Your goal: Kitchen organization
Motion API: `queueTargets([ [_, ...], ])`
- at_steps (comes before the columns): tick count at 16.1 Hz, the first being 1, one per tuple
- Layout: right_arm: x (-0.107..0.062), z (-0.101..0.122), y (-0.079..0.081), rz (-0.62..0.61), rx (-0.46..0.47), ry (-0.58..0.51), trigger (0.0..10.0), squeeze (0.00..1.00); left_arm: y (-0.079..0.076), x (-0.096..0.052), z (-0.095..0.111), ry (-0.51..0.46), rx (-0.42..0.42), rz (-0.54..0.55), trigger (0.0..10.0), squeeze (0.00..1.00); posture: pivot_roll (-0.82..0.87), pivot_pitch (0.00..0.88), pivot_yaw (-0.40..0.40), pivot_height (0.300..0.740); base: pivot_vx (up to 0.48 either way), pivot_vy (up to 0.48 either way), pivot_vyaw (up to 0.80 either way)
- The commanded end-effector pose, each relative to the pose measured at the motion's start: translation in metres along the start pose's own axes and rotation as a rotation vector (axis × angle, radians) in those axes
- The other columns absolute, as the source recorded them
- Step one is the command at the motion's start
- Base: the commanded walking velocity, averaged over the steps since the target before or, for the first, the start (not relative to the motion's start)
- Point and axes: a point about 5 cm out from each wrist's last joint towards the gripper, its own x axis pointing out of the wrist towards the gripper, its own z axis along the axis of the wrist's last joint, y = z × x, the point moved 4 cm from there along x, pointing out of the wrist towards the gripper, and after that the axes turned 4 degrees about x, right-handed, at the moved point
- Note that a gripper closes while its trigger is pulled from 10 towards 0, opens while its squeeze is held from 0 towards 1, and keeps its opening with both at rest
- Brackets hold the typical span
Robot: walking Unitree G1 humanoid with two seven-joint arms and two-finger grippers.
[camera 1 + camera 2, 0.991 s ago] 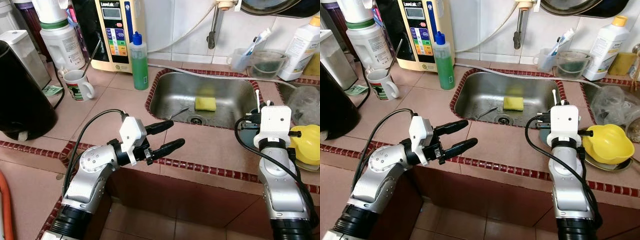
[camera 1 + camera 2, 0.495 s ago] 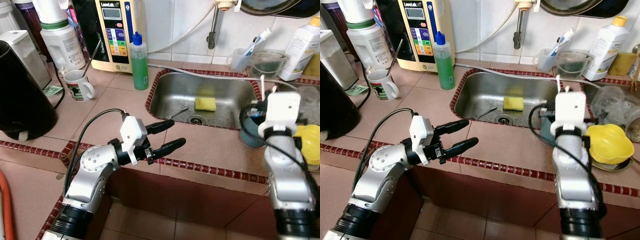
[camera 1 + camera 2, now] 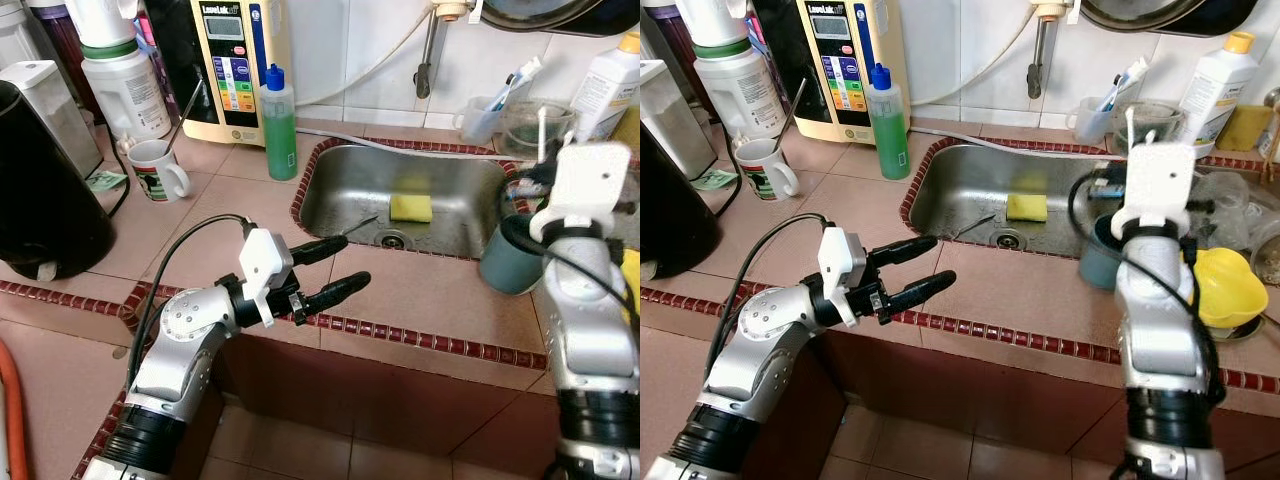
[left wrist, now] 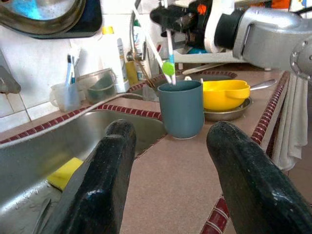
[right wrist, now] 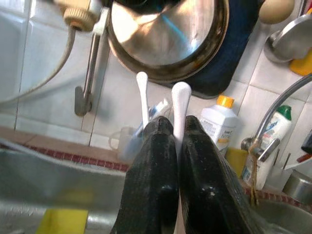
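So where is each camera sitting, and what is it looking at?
Left eye, right eye: on the head, looking down at the sink, both silver arms showing.
Left wrist: between the open left claw, facing the blue cup.
Right wrist: along the right claw, shut on white utensils, facing the tiled wall.
Shared: yellow sponge.

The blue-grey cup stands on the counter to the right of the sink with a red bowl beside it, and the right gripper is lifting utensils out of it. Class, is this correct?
Not quite: the bowl beside the blue-grey cup is yellow, not red, as the right eye view shows. The rest holds: the cup stands on the counter right of the sink, and the right gripper is shut on white-handled utensils above it.
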Motion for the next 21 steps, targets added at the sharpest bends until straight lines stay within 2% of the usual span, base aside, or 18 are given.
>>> queueTargets([
  [1,0.006,0.019,-0.004,-0.008,0.013,-0.056,10.0,0.0,0.005,0.0,0.005,-0.013,0.015,0.007,10.0,0.0,-0.14,0.012,0.036,0.74,0.0,0.0,0.0],
  [5,0.017,0.031,-0.007,-0.013,0.023,-0.085,10.0,0.0,0.009,0.001,0.007,-0.018,0.021,0.011,10.0,0.0,-0.13,0.009,0.034,0.74,0.0,0.0,0.0],
  [9,0.027,0.028,-0.011,-0.007,0.044,-0.081,10.0,0.0,0.014,0.002,0.008,-0.021,0.017,0.038,10.0,0.0,-0.13,0.012,0.03,0.74,0.0,0.0,0.0],
  [12,0.032,0.023,-0.009,0.109,0.168,-0.079,10.0,0.0,0.018,0.008,0.007,-0.011,-0.032,0.082,10.0,0.0,-0.12,0.019,0.029,0.74,0.0,0.0,0.0],
  [13,0.032,0.023,-0.009,0.109,0.168,-0.079,10.0,0.0,0.018,0.008,0.007,-0.011,-0.032,0.082,10.0,0.0,-0.12,0.019,0.029,0.74,0.0,0.0,0.0],
  [16,0.038,0.025,-0.009,0.196,0.189,-0.099,10.0,0.0,0.024,0.021,0.021,-0.06,-0.074,0.137,10.0,0.0,-0.12,0.033,0.029,0.74,0.0,0.0,0.0],
  [20,0.047,0.028,-0.012,0.209,0.205,-0.104,10.0,0.0,0.026,0.025,0.033,-0.095,-0.093,0.156,10.0,0.0,-0.11,0.063,0.035,0.74,0.0,0.0,0.0],
  [21,0.05,0.027,-0.011,0.241,0.242,-0.11,10.0,0.0,0.025,0.026,0.036,-0.098,-0.106,0.161,10.0,0.0,-0.1,0.086,0.038,0.74,0.0,0.0,0.0],
])
